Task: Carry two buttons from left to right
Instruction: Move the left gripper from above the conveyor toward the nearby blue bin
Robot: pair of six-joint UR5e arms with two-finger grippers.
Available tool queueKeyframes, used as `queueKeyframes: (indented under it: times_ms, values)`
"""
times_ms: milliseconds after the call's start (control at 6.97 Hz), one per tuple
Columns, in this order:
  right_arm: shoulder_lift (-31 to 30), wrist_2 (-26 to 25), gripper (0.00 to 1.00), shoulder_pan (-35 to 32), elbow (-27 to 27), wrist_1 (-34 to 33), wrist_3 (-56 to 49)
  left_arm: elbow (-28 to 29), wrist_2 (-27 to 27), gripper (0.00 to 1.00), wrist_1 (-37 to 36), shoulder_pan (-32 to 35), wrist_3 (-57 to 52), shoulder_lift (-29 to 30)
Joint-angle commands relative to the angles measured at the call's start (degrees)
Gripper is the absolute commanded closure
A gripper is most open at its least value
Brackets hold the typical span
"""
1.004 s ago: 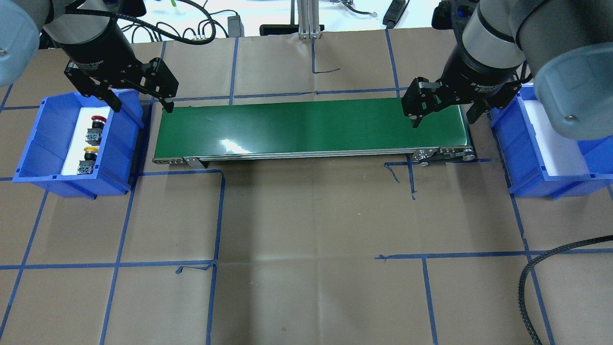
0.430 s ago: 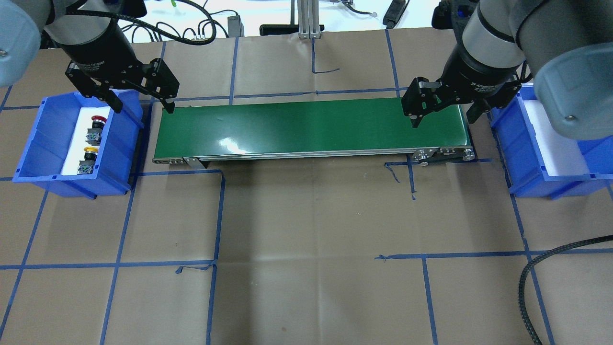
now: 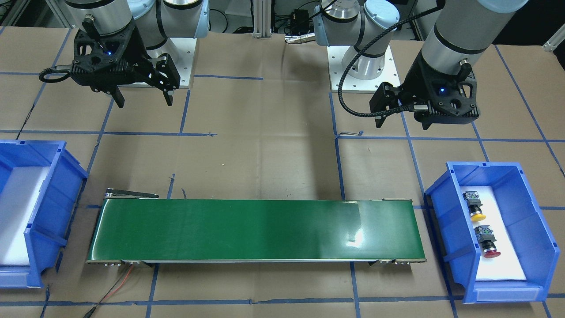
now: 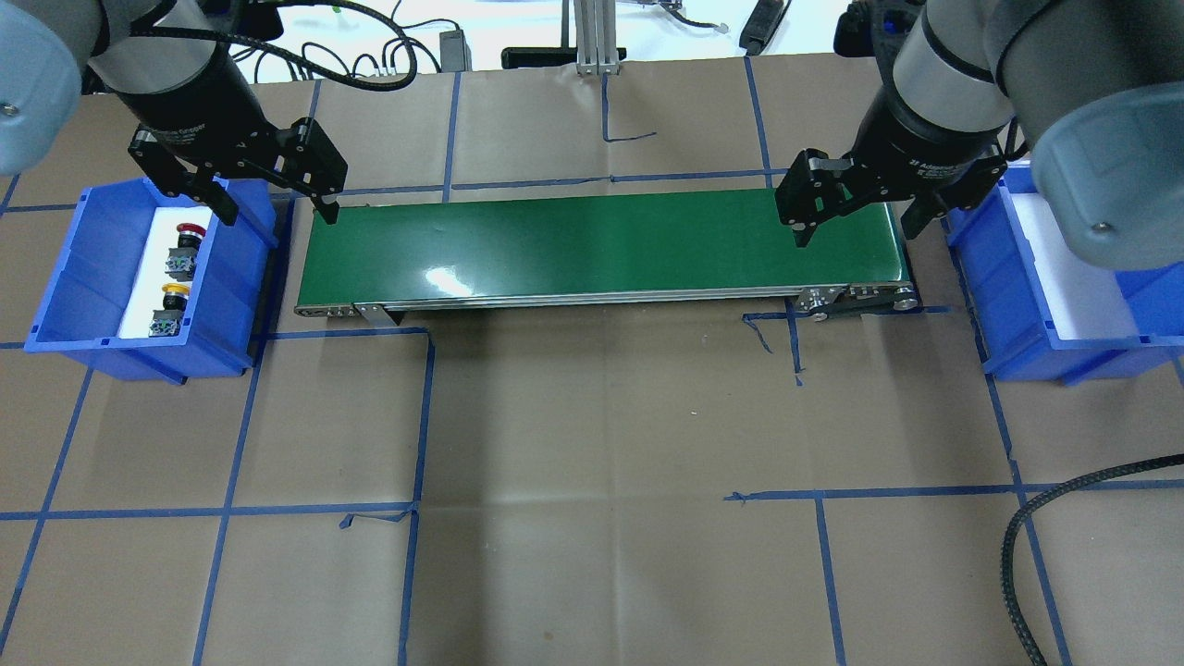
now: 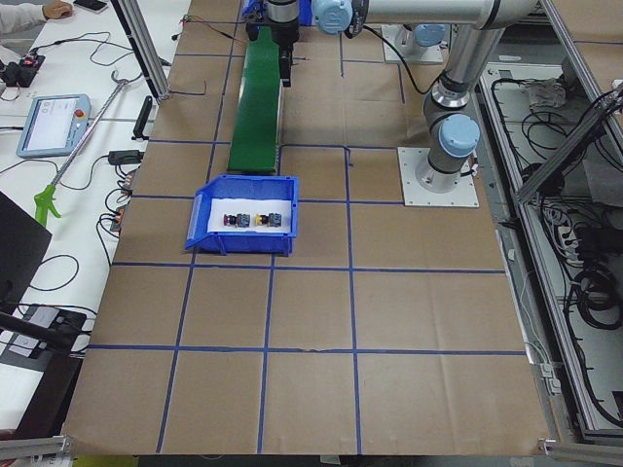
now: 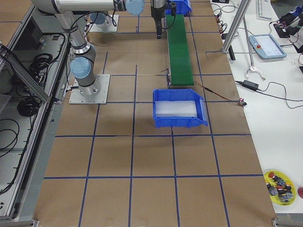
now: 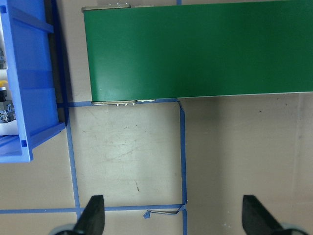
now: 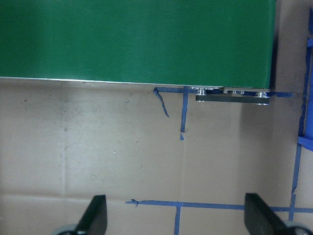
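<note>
While both pairs of jaws hang spread, gripping nothing, I see the red button (image 4: 183, 248) and yellow button (image 4: 169, 310) in the bin (image 4: 55, 277).
Overhead, they lie on its white liner (image 4: 139, 305) at the frame's left, red just above yellow; the left jaws hover over the bin's upper right corner, the right jaws over the belt's (image 4: 601, 245) right end, beside a second bin (image 4: 999, 277).
</note>
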State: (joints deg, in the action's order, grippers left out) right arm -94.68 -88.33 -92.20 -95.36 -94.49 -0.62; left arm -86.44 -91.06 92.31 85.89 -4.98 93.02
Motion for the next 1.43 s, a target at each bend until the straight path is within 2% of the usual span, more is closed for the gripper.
queueKeyframes:
  times_ms: [0, 143, 430, 861, 1291]
  values:
    - [0.02, 0.00, 0.00, 0.00, 0.00, 0.01, 0.00, 0.66, 0.35, 0.00, -0.03, -5.95, -0.73, 0.84]
    - [-0.07, 0.00, 0.00, 0.00, 0.00, 0.09, 0.00, 0.84, 0.44, 0.00, -0.11, -10.26, -2.21, 2.07]
    - [-0.50, 0.00, 0.00, 0.00, 0.00, 0.35, 0.00, 0.93, 0.35, 0.00, -0.90, -18.00, -12.74, 3.92]
    - [-0.95, -0.26, 0.00, 0.00, 0.52, 0.80, -0.17, 0.93, -0.17, 0.00, -5.46, -27.32, -21.88, 8.92]
    - [-0.95, -0.26, 0.00, -0.09, 0.53, 0.88, -0.17, 0.93, -0.26, 0.00, -11.70, -30.51, -26.73, 13.23]
